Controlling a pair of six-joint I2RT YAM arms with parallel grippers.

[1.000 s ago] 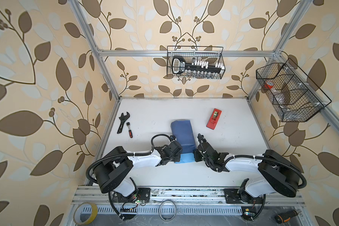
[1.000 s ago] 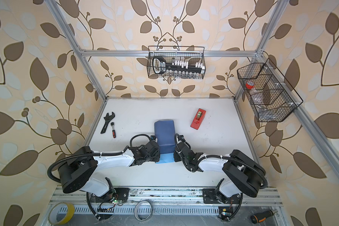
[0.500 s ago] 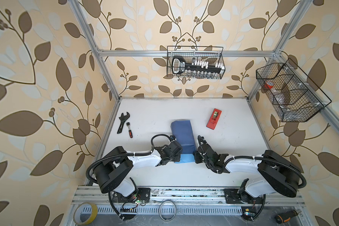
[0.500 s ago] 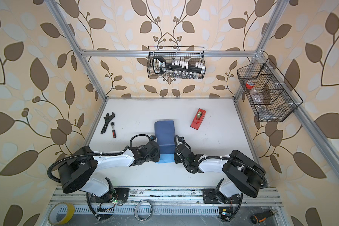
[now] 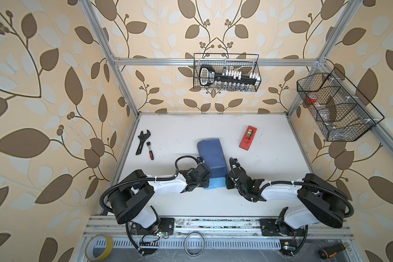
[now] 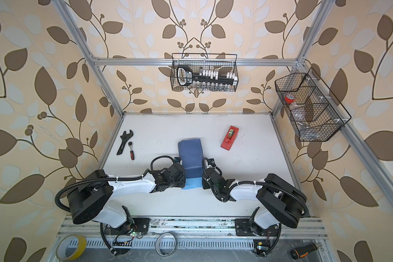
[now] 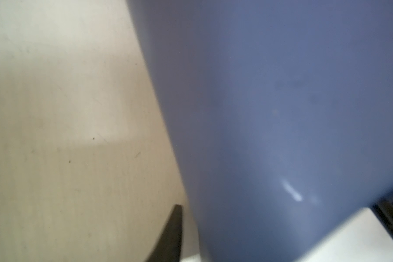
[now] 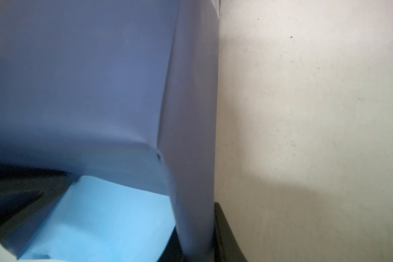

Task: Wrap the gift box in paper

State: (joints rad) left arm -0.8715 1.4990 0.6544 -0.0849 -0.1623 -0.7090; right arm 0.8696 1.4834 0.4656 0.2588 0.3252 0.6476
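Note:
The paper [image 5: 211, 156] lies folded into a long slate-blue bundle mid-table, with a light-blue strip [image 5: 217, 182] showing at its near end; both top views show it [image 6: 191, 156]. The gift box is hidden under the paper. My left gripper [image 5: 205, 179] sits at the bundle's near left side. Its one visible finger [image 7: 171, 231] stands a little apart from the paper, the jaws open. On the near right side, my right gripper [image 5: 228, 179] is shut on the paper's upright side wall [image 8: 191, 204], with a dark finger [image 8: 222, 231] pressed against it.
A red tape dispenser [image 5: 248, 137] lies back right of the paper. A black wrench [image 5: 142, 141] and a small ratchet [image 5: 150, 152] lie at the left edge. Wire baskets [image 5: 226, 72] [image 5: 336, 106] hang on the back and right walls.
My right gripper has slid a little along the paper's right side toward its near end. The left arm has stayed almost still beside the bundle. The paper has turned slightly.

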